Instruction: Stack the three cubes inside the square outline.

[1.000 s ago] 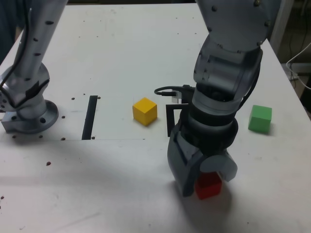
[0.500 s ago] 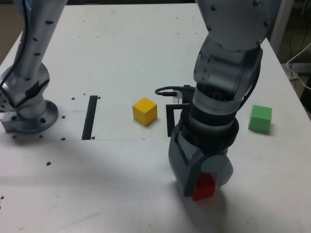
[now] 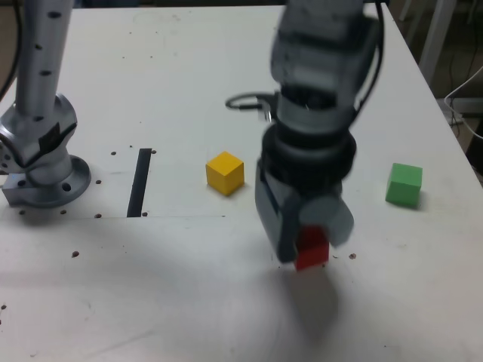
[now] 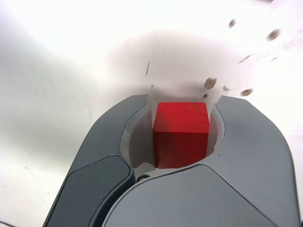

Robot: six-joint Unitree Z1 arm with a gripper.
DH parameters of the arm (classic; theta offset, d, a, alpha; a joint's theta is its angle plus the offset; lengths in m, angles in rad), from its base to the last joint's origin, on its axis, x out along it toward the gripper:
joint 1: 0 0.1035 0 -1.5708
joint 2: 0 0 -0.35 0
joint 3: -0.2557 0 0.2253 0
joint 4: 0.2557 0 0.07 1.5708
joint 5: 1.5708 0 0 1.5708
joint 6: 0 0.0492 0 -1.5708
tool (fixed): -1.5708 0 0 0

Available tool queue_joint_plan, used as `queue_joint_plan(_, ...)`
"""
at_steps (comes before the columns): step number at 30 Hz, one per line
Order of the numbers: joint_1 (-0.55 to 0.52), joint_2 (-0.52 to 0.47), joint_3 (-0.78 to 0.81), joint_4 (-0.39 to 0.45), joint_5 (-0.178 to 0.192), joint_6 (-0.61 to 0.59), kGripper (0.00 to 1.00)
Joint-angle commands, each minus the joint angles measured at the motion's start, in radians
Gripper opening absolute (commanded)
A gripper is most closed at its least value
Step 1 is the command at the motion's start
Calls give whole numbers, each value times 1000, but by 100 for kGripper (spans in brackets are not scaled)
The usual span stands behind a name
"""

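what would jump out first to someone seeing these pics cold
The big grey gripper in the middle of the exterior view, blurred and clamped on the red cube with its shadow on the white table below it. The wrist view fills with that cube between the two jaws. Next come the yellow cube to the exterior view's left and the green cube to its right.

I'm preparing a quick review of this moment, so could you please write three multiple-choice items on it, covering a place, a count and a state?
1. In the exterior view, the small yellow block lies where from the gripper?
A. left
B. right
C. beneath

2. How many cubes rest on the white table?
A. one
B. two
C. three

3. The small red block is:
A. lying free
B. clamped in the gripper
C. stacked on green

Answers: 1 A, yellow sits left of the arm. 2 B, yellow and the small green block rest there. 3 B, the wrist view shows the jaws pressing its sides.
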State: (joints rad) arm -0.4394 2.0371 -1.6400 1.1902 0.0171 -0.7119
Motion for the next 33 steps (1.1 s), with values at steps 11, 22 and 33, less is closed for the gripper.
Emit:
queue_joint_plan(11,169,-107,106,20,4,315,38)
queue_joint_plan(22,287,-74,119,32,-22,494,37)
queue_joint_plan(33,367,-56,142,22,20,520,37)
